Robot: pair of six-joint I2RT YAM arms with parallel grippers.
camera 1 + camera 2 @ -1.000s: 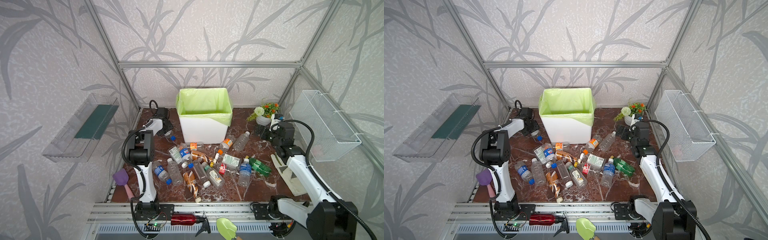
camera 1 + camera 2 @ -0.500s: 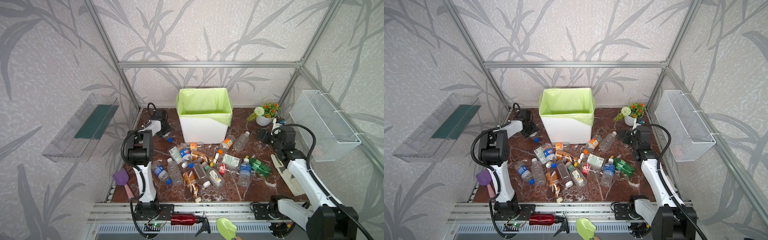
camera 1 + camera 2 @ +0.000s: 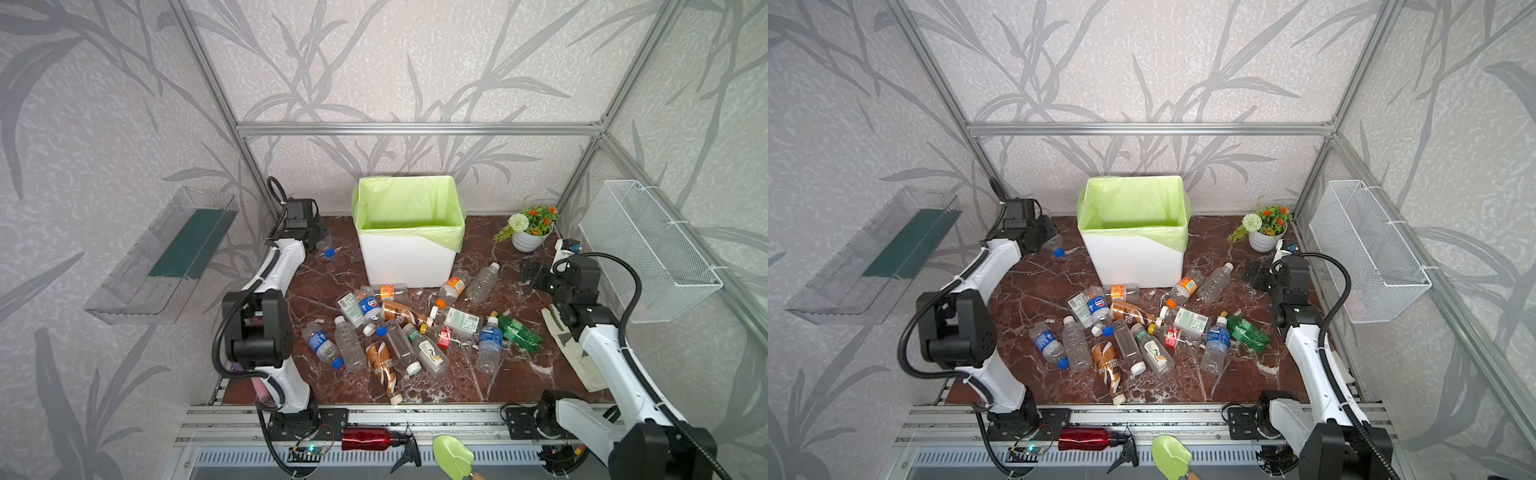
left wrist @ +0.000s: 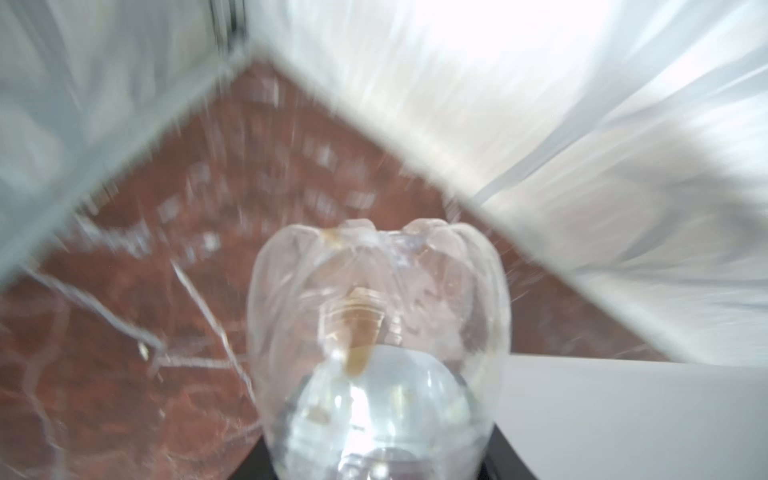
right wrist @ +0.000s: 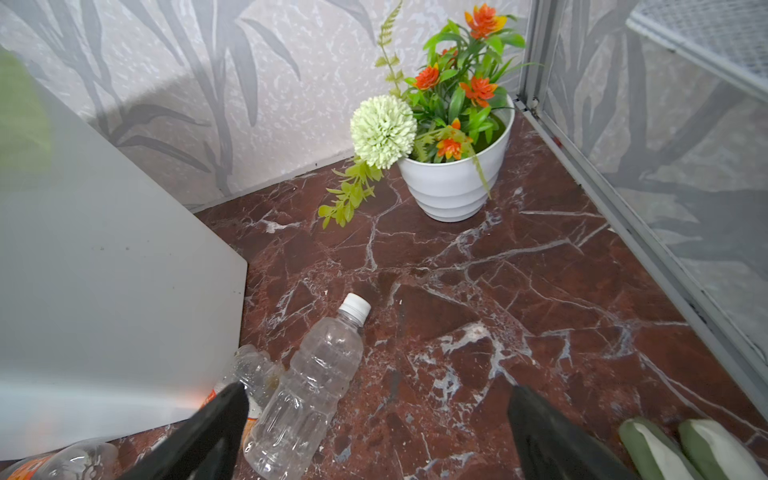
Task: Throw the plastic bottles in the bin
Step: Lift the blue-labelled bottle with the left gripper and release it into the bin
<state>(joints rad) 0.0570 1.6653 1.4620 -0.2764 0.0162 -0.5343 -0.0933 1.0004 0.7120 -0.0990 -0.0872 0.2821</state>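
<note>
The bin (image 3: 409, 257) (image 3: 1138, 262), a white tub with a light green liner, stands at the back middle. My left gripper (image 3: 316, 237) (image 3: 1045, 241) is at its left side, shut on a clear plastic bottle (image 4: 374, 332) whose blue cap (image 3: 329, 252) points down toward the floor. Several more plastic bottles (image 3: 399, 332) (image 3: 1133, 328) lie piled in front of the bin. My right gripper (image 3: 536, 276) (image 5: 374, 399) hangs open to the right of the bin. A clear white-capped bottle (image 5: 307, 386) (image 3: 482, 282) lies beside one of its fingers (image 5: 224, 415).
A white flower pot (image 3: 528, 239) (image 5: 453, 187) stands in the back right corner. A wire basket (image 3: 648, 249) hangs on the right wall, a clear tray (image 3: 166, 257) on the left wall. A glove (image 3: 573, 353) lies at the right edge. A red metallic bottle (image 3: 368, 438) and a green scoop (image 3: 453, 457) lie on the front rail.
My left gripper has closed on the blue-capped bottle and drawn it back toward the rear corner. The right gripper has shifted slightly and stays open.
</note>
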